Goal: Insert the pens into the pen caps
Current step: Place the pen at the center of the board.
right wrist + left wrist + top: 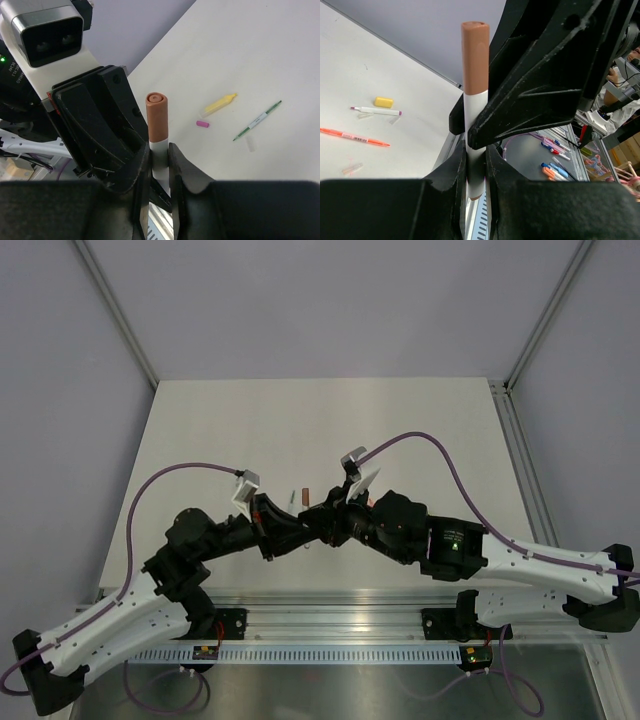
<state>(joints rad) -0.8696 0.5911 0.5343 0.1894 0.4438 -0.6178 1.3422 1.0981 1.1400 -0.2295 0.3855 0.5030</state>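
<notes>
A white pen (475, 107) with a brownish-maroon cap (475, 55) on its upper end stands upright between both grippers. My left gripper (476, 170) is shut on the white barrel low down. My right gripper (160, 160) is shut on the same barrel (160, 150), just below the cap (157, 120). In the top view the two grippers (292, 524) (330, 518) meet at the table's near middle, with the cap (307, 497) sticking out between them.
On the table lie a yellow cap (383, 102), a white pen with purple tip (376, 110), an orange-red pen (354, 136), a pale yellow highlighter (219, 104), a pink cap (202, 123), a thin green pen (257, 120) and a whitish cap (250, 144).
</notes>
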